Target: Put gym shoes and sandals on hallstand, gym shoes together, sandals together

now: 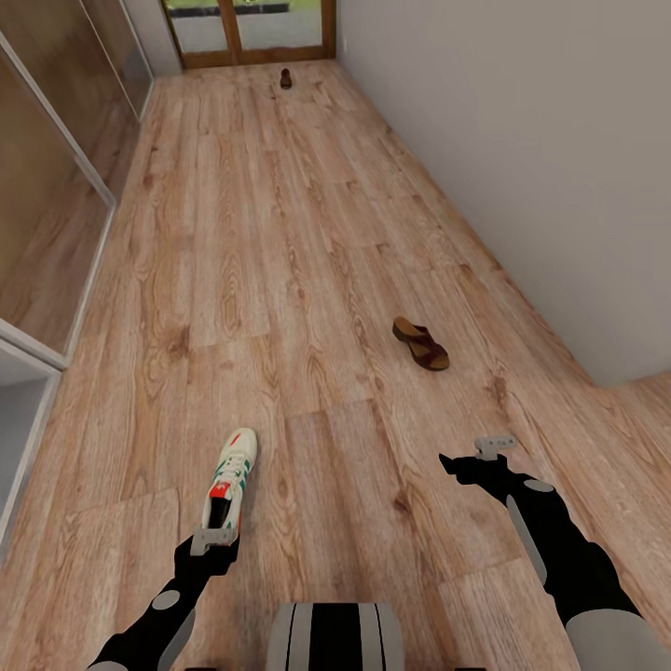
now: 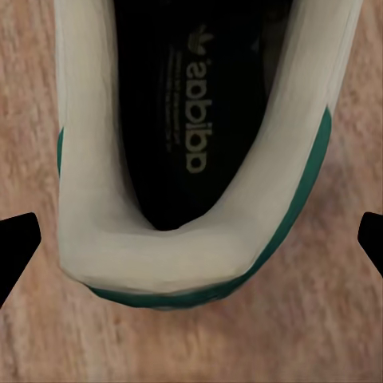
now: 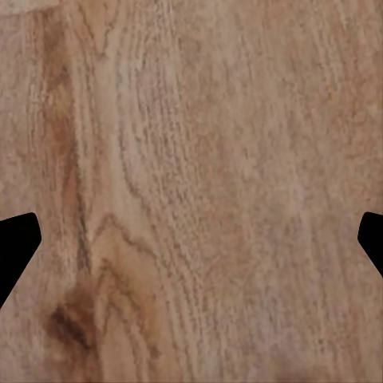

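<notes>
Left gripper (image 1: 213,539) jaws standing wide open, hanging right over the heel end of a gym shoe (image 1: 230,483); in the left wrist view the two black fingertips (image 2: 17,247) are sitting out at either side of the heel collar of the gym shoe (image 2: 120,247), apart from it, nothing gripped. Shoe lying on the corridor floor (image 1: 308,280), sole down, toe pointing away from the left jaws, up the corridor; cream upper, teal stripes, red patch at the tongue, dark insole with a printed logo showing between the jaws. Right gripper (image 1: 492,447) jaws also spread open and empty, hovering over bare floor planks (image 3: 199,183); black fingertips (image 3: 16,243) showing at both edges of the right wrist view with only wood grain between them. Brown sandal (image 1: 420,343) lying on the floor ahead of the right jaws and slightly toward the left arm's side, well apart from them, turned at an angle. Second brown sandal (image 1: 285,78) sitting far beyond both jaws, near the glazed wooden door (image 1: 252,28) at the corridor's end, too small for detail. Grey wall (image 1: 522,140) running along outside the right jaws; glass-fronted wooden panels (image 1: 56,186) running along outside the left jaws.
</notes>
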Robot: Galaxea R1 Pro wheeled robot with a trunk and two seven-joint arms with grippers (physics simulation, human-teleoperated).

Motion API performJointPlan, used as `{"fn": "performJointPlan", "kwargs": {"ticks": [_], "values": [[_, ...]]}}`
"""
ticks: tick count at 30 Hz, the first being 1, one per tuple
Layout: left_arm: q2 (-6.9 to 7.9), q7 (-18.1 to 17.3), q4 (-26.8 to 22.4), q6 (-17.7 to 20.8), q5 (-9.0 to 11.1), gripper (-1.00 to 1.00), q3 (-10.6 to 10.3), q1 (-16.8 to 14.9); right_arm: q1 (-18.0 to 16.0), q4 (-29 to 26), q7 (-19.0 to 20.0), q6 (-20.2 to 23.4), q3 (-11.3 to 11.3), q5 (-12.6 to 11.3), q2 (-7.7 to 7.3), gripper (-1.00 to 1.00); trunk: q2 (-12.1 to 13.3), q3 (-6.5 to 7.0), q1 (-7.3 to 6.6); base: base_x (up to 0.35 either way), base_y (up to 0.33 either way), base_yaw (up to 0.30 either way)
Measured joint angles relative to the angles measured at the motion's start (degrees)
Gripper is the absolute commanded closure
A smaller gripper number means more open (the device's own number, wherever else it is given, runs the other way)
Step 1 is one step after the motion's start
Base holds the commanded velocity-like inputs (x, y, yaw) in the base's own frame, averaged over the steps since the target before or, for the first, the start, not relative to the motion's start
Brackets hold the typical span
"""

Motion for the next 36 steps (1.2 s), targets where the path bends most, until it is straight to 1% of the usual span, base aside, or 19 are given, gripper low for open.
{"fn": "performJointPlan", "kwargs": {"ticks": [13,21,36], "values": [[-0.08,0.00,0.00,-0.01,0.00,-1.00,0.00,0.00,0.00,0.00,0.00,0.00,0.02,-0.01,0.00,-1.00,0.00,-0.14,0.00,0.000,0.000,0.000],[-0.09,0.00,0.01,-0.01,0.00,-1.00,0.00,0.00,0.00,0.00,0.00,0.00,0.04,-0.01,0.00,-1.00,0.00,-0.14,-0.01,0.087,0.000,0.000],[-0.09,0.00,0.00,-0.03,0.00,-1.00,0.00,0.00,0.00,0.00,0.00,0.00,0.06,-0.01,0.00,-1.00,0.00,-0.14,0.00,0.010,0.000,0.000]]}}
